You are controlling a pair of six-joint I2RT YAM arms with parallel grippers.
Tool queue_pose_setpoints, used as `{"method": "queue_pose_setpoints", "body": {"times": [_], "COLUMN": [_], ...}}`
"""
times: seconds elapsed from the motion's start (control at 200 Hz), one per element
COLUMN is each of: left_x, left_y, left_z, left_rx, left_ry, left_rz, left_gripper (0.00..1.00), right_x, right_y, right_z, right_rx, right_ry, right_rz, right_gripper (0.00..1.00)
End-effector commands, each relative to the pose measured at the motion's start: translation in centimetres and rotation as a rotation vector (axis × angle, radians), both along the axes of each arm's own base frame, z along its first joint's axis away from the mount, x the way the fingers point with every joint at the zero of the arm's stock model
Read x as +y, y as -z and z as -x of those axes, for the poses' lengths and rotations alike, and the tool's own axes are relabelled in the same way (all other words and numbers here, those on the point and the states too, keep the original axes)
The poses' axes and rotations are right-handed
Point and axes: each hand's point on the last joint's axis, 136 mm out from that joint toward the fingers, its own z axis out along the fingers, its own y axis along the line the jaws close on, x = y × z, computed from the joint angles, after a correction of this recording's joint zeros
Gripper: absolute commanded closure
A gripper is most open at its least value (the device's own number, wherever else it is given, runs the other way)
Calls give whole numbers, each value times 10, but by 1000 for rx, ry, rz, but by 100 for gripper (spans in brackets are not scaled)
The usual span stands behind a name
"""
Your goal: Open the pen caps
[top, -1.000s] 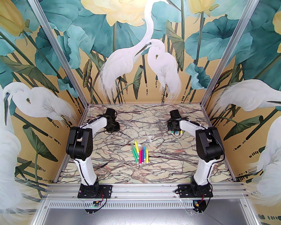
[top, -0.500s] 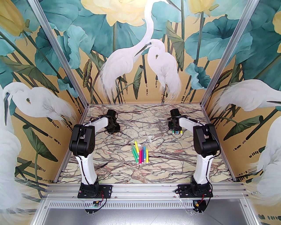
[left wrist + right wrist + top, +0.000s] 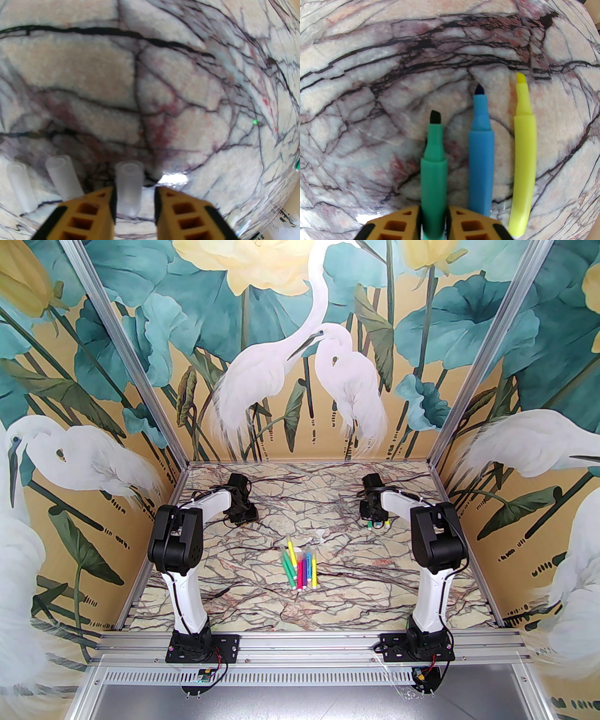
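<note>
**Step in hand.** It is judged to be the set-down of a separated pair. The left gripper (image 3: 134, 191) is seen with jaws spread wider than the pale cap (image 3: 129, 185) lying between them, close against one finger with a clear gap at the other. Two further caps (image 3: 63, 178) lie just beside it on the table (image 3: 262, 610).

The right gripper (image 3: 434, 209) has its jaws set close on either side of the green pen (image 3: 433, 164), whose tip is bared. Whether pressure is applied cannot be told. An uncapped blue pen (image 3: 480, 159) and yellow pen (image 3: 523, 152) lie alongside.

**Recommended.** Both jaws should be fully parted before any lift, and the lift made straight up, so that neither cap nor pen is dragged or set rolling.

**Pose.** Both arms are extended over the far half of the table, the left to the far left and the right to the far right. Wrists are pitched down and fingers held low at the surface. The other pens (image 3: 300, 568) lie bundled at the centre, between the arms.
</note>
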Motion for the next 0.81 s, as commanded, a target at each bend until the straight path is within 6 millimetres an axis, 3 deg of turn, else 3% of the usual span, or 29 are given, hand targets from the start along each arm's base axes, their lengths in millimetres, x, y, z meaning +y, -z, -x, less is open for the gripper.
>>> {"method": "queue_pose_setpoints", "body": {"times": [0.0,0.165,0.335,0.425,0.64,0.8], "left_x": [-9,-15,-17,-21,-36,-38], "left_y": [-36,-73,-104,-115,-136,-143], "left_z": [-3,0,16,29,68,90], "left_rx": [-88,-174,-266,-310,-433,-510], "left_ry": [18,39,57,70,108,106], "left_rz": [73,119,150,189,338,396], "left_gripper": [58,47,39,36,31,23], "right_x": [0,10,36,60,126,154], "right_y": [-19,-44,-68,-77,-78,-75], "right_z": [-2,2,23,43,109,149], "right_rx": [-32,-76,-95,-102,-41,11], "right_ry": [6,-36,-128,-200,-350,-367], "right_rz": [-2,-13,-11,-33,-136,-166], "right_gripper": [71,66,60,57,55,54]}}
